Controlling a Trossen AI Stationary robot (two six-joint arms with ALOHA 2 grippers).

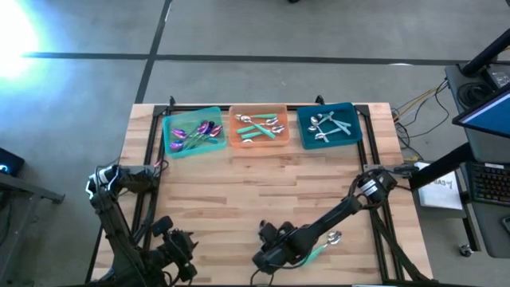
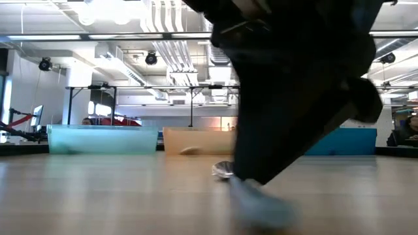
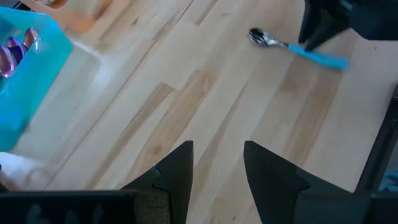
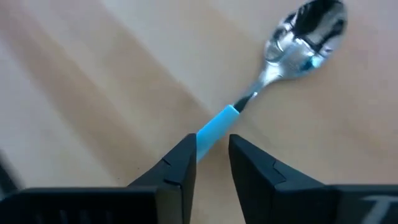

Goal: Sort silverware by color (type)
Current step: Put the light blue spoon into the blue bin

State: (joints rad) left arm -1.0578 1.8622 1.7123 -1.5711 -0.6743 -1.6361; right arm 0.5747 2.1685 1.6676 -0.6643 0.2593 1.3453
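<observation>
Two spoons lay loose on the table, one low and right of centre in the high view, its silver bowl toward the upper right and its teal handle running down-left under the right arm. The right gripper sat low over the other one's handle, fingers either side of it with only a narrow gap; whether the pads already pressed the handle could not be told from the wrist view. The left gripper waited at the lower left of the high view, fingers apart and empty.

The other spoons lay sorted along the top of the frame: purple-headed ones in the green tray, silver-headed teal-handled ones in the orange tray, all-silver ones in the teal tray.

The spoon at the right gripper looked light, stiff and thin, lying almost flat on the wood, so it would likely slide or pivot under a push. The coated handle seemed the better hold, taken near mid-length; the polished bowl would probably slip.
</observation>
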